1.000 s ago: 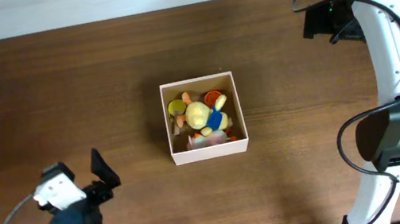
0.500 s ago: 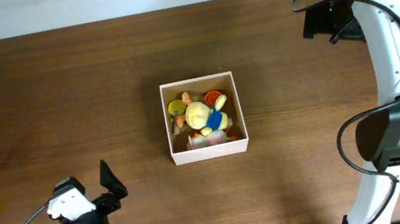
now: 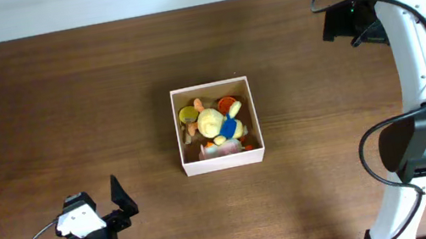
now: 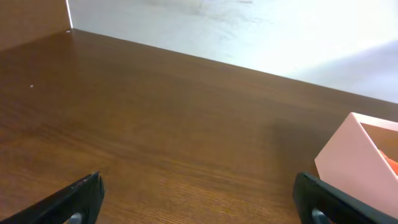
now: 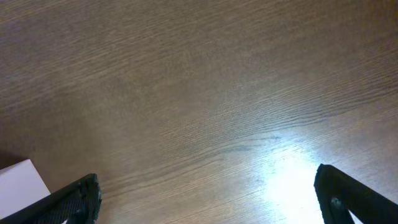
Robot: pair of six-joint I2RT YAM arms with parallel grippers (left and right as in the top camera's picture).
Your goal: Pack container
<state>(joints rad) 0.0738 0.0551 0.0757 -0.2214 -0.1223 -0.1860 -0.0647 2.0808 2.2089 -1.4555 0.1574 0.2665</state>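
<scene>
Container loaded, both arms standing off.

The container (image 3: 224, 162) sits mid-counter (image 3: 63, 92), mouth up and holding a heap of small toys, with a yellow plush (image 3: 212, 122) on top and an orange piece (image 3: 227, 102) behind it. No loose toy shows outside it, so packing looks about done, with perhaps only a retreat left. The container is square with no real long axis, and its walls run nearly parallel to the counter edge. The left pincer (image 4: 202, 199) is spread wide and empty, near the front-left, with the container off to its right. The right pincer (image 5: 214, 199) is also wide and empty, well apart at the far right.
</scene>
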